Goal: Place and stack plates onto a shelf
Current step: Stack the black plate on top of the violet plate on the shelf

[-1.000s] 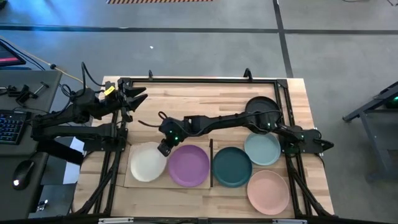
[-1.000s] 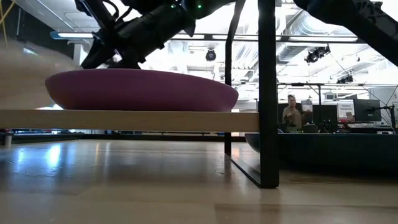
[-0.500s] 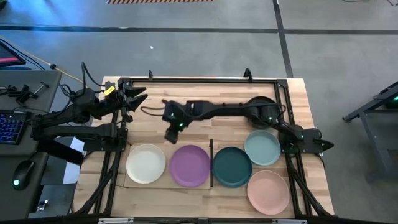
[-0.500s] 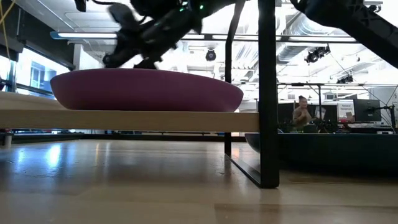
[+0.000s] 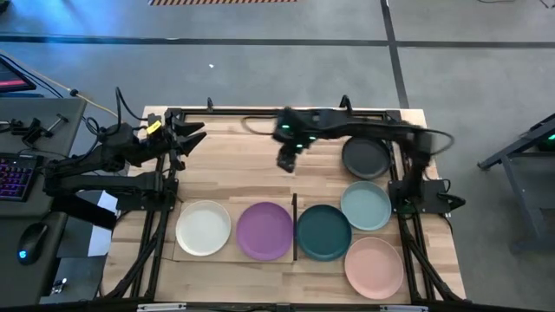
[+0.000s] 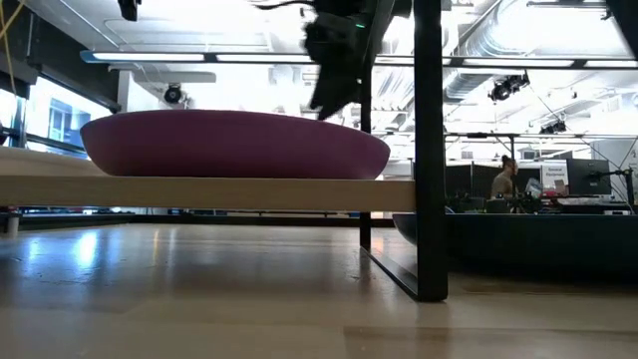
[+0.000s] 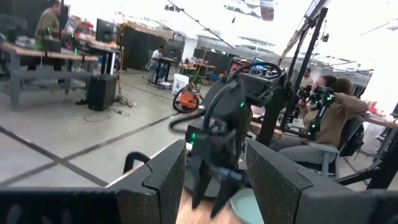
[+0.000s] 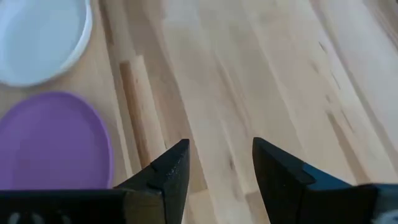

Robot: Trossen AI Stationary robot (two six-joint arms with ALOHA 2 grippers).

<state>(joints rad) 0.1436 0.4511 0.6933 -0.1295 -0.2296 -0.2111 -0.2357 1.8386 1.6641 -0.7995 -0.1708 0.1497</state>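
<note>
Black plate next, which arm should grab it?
Right. The right gripper hangs open, empty, over bare tabletop near the black plate. The left gripper is parked at the table's far-left corner, with the whole table between.

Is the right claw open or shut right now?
Open and empty: the right claw shows bare table between its spread fingers in its wrist view.

Left of your high view: a keyboard (image 5: 16,176) and a mouse (image 5: 32,241) lie beside the table (image 5: 234,160), on a dark desk. Right of your low view: a person (image 6: 506,179) stands among monitors (image 6: 588,178). Your left wrist view shows an orange machine (image 7: 186,98) and seated people (image 7: 323,121).
</note>
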